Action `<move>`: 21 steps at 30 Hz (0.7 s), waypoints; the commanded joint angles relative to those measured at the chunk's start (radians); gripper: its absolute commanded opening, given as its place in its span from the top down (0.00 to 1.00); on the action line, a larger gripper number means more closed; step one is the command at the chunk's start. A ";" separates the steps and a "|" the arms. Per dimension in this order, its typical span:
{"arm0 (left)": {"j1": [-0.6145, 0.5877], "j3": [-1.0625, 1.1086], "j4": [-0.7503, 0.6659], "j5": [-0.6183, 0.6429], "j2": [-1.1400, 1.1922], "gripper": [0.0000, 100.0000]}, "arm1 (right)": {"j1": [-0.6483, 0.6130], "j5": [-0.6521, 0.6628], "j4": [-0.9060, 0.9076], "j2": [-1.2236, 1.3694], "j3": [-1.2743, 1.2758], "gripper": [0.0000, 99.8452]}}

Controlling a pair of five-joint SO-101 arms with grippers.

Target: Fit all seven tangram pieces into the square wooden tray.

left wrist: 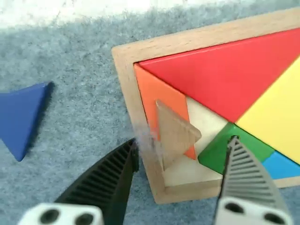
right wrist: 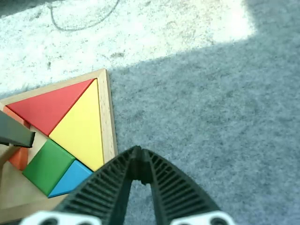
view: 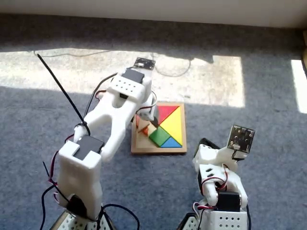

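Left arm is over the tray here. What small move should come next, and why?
Probably ease the open left gripper down and tip the plain wooden triangle flat into the bare gap between the orange piece and the green piece. The triangle stands tilted, leaning over the orange piece instead of seated, with the jaws wide on either side of it.

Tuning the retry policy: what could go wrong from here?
1. The tan piece sits tilted, propped on the orange piece, not flat in the gap; a push could wedge it.
2. The open left pincer straddles the tray wall; closing may shove the tray.
3. The dark blue triangle lies outside on the carpet; its slot may be blocked.
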 commanded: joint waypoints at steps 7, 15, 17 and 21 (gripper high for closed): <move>0.082 -0.007 -0.015 -0.015 0.001 0.72 | 0.010 0.012 0.002 -0.016 0.119 1.00; 0.119 -0.004 -0.043 0.026 -0.005 0.72 | 0.010 0.012 0.002 -0.016 0.119 1.00; 0.097 -0.010 -0.043 0.026 -0.012 0.72 | 0.010 0.012 0.002 -0.016 0.119 1.00; 0.067 0.001 -0.043 0.025 -0.044 0.72 | 0.010 0.012 0.002 -0.016 0.119 1.00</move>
